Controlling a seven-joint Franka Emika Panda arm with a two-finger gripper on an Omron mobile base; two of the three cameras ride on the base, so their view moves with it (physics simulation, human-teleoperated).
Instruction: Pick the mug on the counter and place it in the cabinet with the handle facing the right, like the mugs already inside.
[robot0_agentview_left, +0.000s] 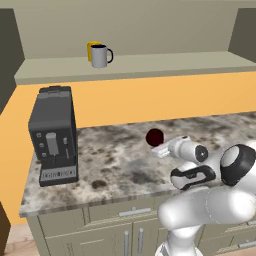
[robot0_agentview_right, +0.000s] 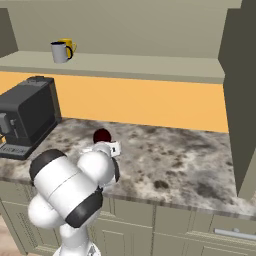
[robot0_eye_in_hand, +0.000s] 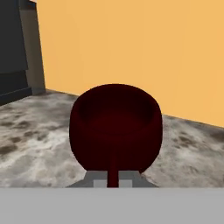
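The small dark red mug (robot0_agentview_left: 155, 136) (robot0_agentview_right: 102, 135) stands upright on the speckled marble counter (robot0_agentview_left: 110, 160) (robot0_agentview_right: 175, 160), near the orange back wall. In the hand view the mug (robot0_eye_in_hand: 114, 127) is very close, its thin loop handle (robot0_eye_in_hand: 113, 173) pointing straight at the camera. My gripper (robot0_eye_in_hand: 113, 180) (robot0_agentview_left: 159, 149) reaches in low from the front, its two grey fingertips (robot0_eye_in_hand: 100, 180) pressed against either side of that handle. Up in the cabinet, on the ledge (robot0_agentview_left: 160, 62) (robot0_agentview_right: 140, 65), a grey mug (robot0_agentview_left: 100, 56) (robot0_agentview_right: 60, 52) and a yellow mug (robot0_agentview_left: 92, 47) (robot0_agentview_right: 67, 44) stand together.
A dark coffee machine (robot0_agentview_left: 52, 132) (robot0_agentview_right: 25, 117) (robot0_eye_in_hand: 15, 48) stands at the counter's left end. A tall olive side panel (robot0_agentview_right: 240, 100) closes off the right. The ledge runs bare to the right of the two mugs. Drawer fronts (robot0_agentview_left: 130, 215) line the counter's face.
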